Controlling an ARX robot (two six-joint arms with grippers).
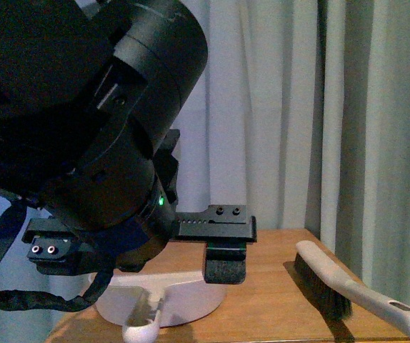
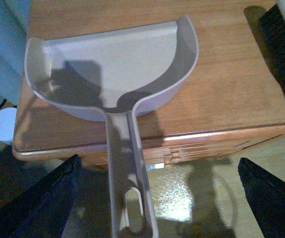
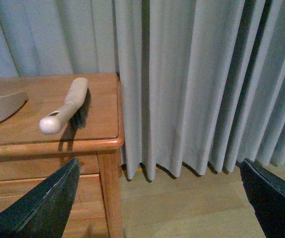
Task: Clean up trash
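Observation:
The trash wad is out of view in every frame. A white dustpan lies empty on the wooden table, its handle sticking out over the front edge. It also shows in the front view. My left gripper is open and empty, hovering above the handle, with its fingers wide on either side. In the front view the left gripper sits just above the dustpan. My right gripper is open and empty, over the floor beside the table's right end.
A beige hand brush with dark bristles lies on the table's right side, also in the right wrist view. Grey curtains hang behind and right of the table. Wooden floor lies below. A pale round object sits by the table's left corner.

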